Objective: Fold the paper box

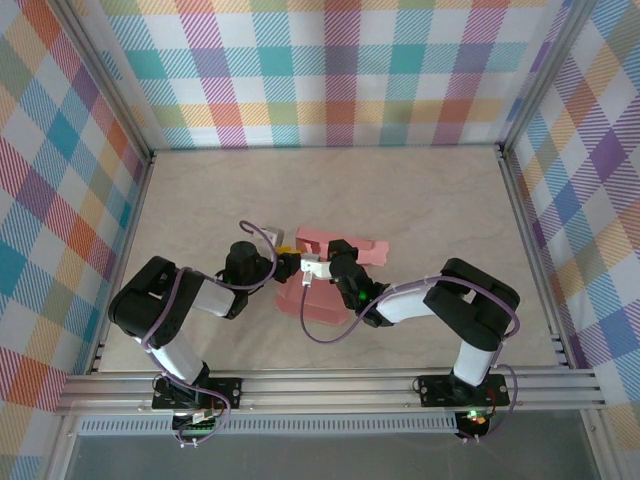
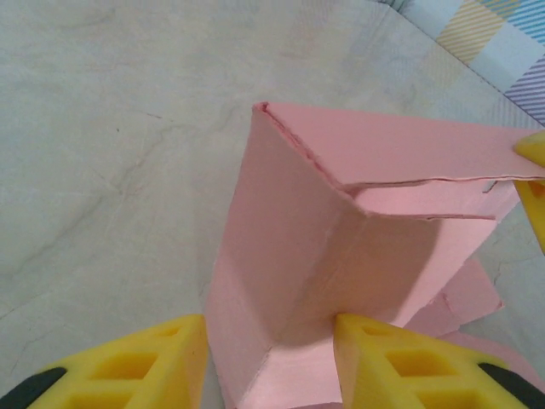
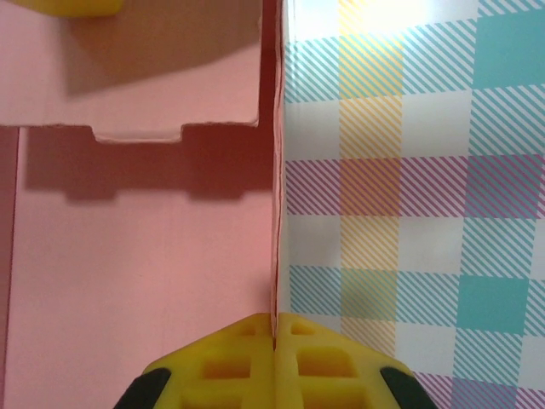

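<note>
The paper box [image 1: 368, 250] is salmon-pink card, half folded, lying mid-table between the two arms. In the left wrist view a raised, creased wall of the paper box [image 2: 298, 239] stands between the yellow fingers of my left gripper [image 2: 271, 328], which are not yet closed on it. My right gripper [image 3: 275, 328] is shut on the thin edge of an upright pink panel [image 3: 136, 256], seen edge-on. Its yellow fingertips [image 2: 532, 170] also pinch the top flap at the right of the left wrist view. From above, the left gripper [image 1: 288, 263] and right gripper [image 1: 318, 266] meet over the box.
The pale marbled table [image 1: 420, 190] stretches behind and to both sides of the box. Plaid walls [image 1: 330, 70] close in three sides. An aluminium rail [image 1: 330, 385] runs along the near edge by the arm bases.
</note>
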You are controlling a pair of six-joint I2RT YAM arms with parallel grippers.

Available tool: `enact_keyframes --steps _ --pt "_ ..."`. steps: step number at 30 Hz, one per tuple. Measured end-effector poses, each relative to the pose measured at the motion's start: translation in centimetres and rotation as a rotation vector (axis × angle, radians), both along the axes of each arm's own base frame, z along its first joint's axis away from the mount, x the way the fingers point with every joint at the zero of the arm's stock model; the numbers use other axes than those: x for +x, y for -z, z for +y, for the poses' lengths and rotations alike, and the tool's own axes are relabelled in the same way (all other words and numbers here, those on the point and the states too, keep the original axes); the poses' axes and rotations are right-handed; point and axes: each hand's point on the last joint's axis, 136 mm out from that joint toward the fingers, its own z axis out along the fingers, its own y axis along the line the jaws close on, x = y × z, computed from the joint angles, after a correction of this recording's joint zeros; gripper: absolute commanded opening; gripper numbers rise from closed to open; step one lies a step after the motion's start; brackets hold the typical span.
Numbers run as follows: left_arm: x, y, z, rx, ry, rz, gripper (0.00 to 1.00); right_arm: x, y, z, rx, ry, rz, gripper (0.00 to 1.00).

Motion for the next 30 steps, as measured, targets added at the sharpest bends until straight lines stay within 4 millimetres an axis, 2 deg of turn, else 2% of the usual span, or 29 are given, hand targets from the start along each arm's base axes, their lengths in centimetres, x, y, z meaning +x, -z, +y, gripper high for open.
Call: enact_keyframes --steps 4,15,30 --pt "0.2 -0.2 -0.3 0.004 -0.006 -0.031 0.4 0.0 -0.1 0.0 0.007 0.0 -0.005 0.0" --pt "0.2 0.9 -1.0 0.035 -0.014 -0.054 0.33 -0.5 0.2 0.2 0.011 -0.006 0.003 0.0" --pt "1.0 1.0 -1.3 0.051 -0.052 -0.081 0.29 -0.9 0.2 0.2 0.028 0.014 0.005 0.0"
